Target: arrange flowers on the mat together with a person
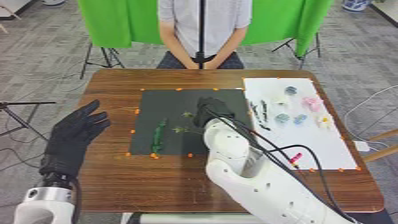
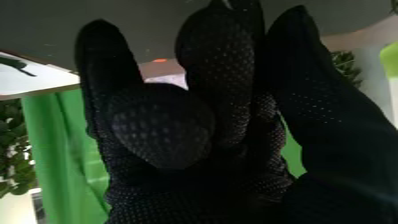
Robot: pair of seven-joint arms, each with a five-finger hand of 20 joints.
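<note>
In the head view my right hand (image 1: 211,107) is over the upper right part of the dark mat (image 1: 178,100). In the right wrist view the same hand (image 2: 160,130) has bent fingers, and no flower can be made out in it. My left hand (image 1: 78,131) is open beside the mat's left edge. A long green stem (image 1: 159,136) lies on the mat's left part, with a small green sprig (image 1: 182,129) nearer the middle. On the white sheet (image 1: 266,85) lie a pink flower (image 1: 312,103), a dark blue one (image 1: 290,90), a light blue one (image 1: 282,118) and dark stems (image 1: 259,112).
A pink tag hangs by the cables in front of the white sheet, close to my right forearm. Black cables run along that arm. Orange markers line the mat's edges on the wooden table (image 1: 115,185). A green cloth (image 1: 115,25) hangs behind the table.
</note>
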